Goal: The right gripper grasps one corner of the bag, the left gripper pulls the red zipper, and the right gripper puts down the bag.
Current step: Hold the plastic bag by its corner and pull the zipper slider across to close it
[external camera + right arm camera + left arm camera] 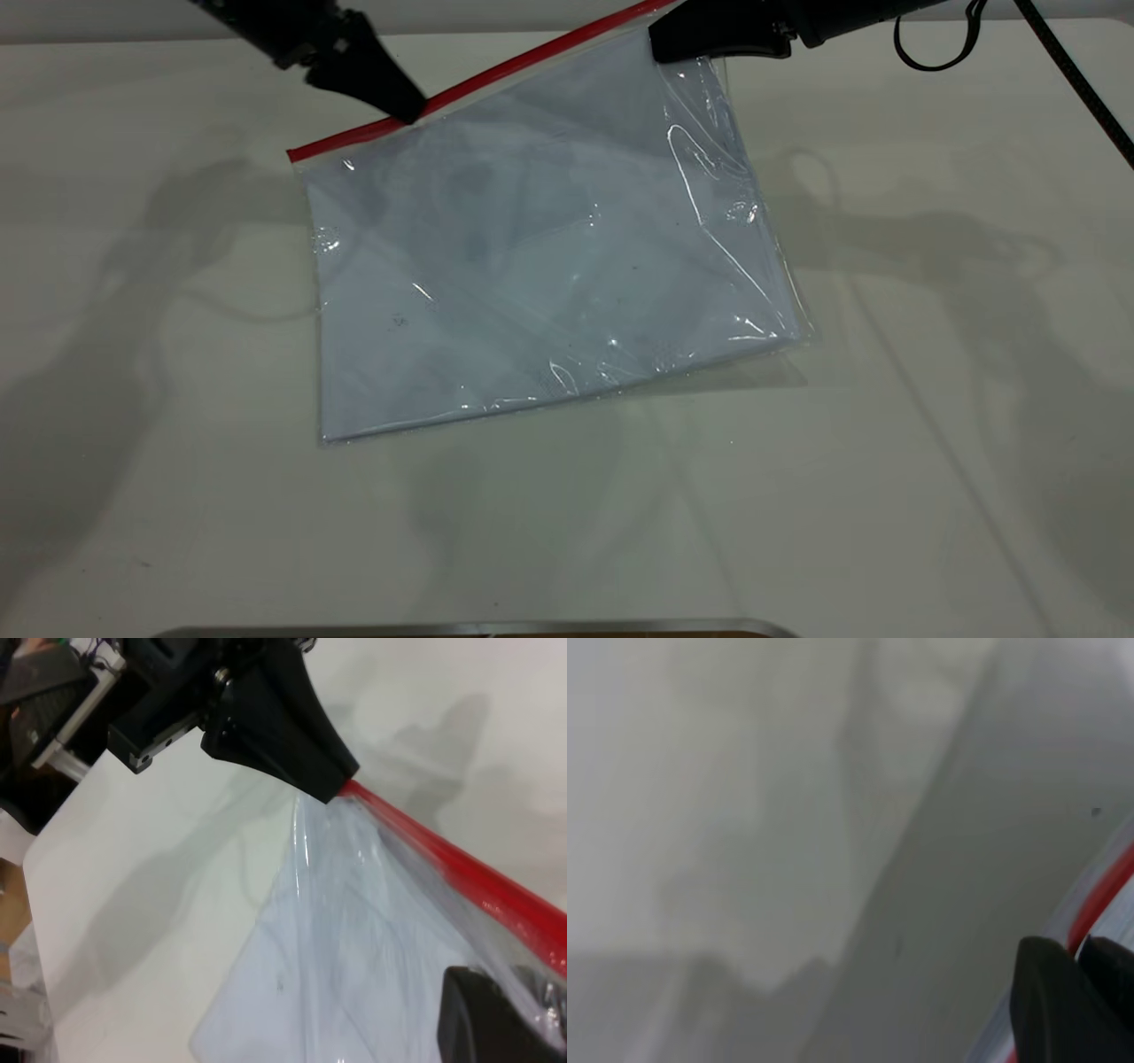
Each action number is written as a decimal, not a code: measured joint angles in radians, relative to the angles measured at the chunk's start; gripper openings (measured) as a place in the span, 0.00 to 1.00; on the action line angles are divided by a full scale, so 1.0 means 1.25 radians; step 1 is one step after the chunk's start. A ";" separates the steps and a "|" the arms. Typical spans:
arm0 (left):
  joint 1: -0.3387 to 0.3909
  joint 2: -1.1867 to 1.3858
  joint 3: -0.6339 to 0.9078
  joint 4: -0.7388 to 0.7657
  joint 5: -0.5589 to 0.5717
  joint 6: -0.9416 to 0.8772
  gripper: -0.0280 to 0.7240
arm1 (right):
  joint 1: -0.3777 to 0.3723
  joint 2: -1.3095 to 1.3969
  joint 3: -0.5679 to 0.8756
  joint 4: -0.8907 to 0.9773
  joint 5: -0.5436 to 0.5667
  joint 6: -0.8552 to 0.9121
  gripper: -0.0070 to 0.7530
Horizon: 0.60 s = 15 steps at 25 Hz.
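Observation:
The bag point(532, 266) is a clear pouch with pale blue-white sheets, and its near edge rests on the white table point(930, 399). The red zipper point(532, 58) runs along its raised far edge. My right gripper point(660, 42) is shut on the corner of the bag point(687, 66) and holds it up; in the right wrist view its jaws point(505, 985) pinch the plastic just under the red strip point(461, 868). My left gripper point(409, 112) is shut on the zipper near the bag's left end, with the red strip point(1103, 895) between its jaws point(1079, 950). It also shows in the right wrist view point(335, 784). The slider tab is hidden.
The right arm's looped cable point(930, 58) and braided cord point(1085, 89) hang at the back right. A metal edge point(478, 629) lies along the table's front. The right wrist view shows the table's edge point(53, 828) with equipment point(40, 691) beyond it.

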<state>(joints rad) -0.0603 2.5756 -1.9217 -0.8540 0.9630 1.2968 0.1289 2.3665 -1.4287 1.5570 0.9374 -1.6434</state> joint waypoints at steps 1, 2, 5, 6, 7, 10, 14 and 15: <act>0.007 0.000 0.000 0.013 0.000 -0.010 0.12 | 0.000 0.000 0.000 0.005 0.001 0.000 0.06; 0.013 0.000 0.000 0.029 0.000 -0.019 0.12 | 0.000 0.000 0.000 0.012 0.001 -0.001 0.06; 0.032 0.000 0.000 0.069 -0.004 -0.046 0.12 | -0.002 0.000 0.000 0.023 0.002 -0.002 0.06; 0.037 0.000 0.000 0.087 -0.007 -0.061 0.12 | -0.004 0.000 0.000 0.024 0.002 -0.002 0.06; 0.042 0.000 0.000 0.098 -0.010 -0.073 0.12 | -0.006 0.000 0.000 0.025 0.002 -0.002 0.06; 0.050 0.000 0.000 0.135 -0.027 -0.108 0.13 | -0.013 0.000 0.000 0.033 0.002 -0.002 0.06; 0.055 0.000 0.001 0.172 -0.045 -0.128 0.13 | -0.016 0.000 0.000 0.041 0.000 -0.002 0.06; 0.055 0.000 0.001 0.172 -0.046 -0.129 0.13 | -0.016 0.000 0.000 0.042 0.000 -0.006 0.06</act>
<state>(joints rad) 0.0085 2.5756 -1.9207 -0.6396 0.9059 1.1359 0.1085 2.3665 -1.4287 1.6091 0.9377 -1.6505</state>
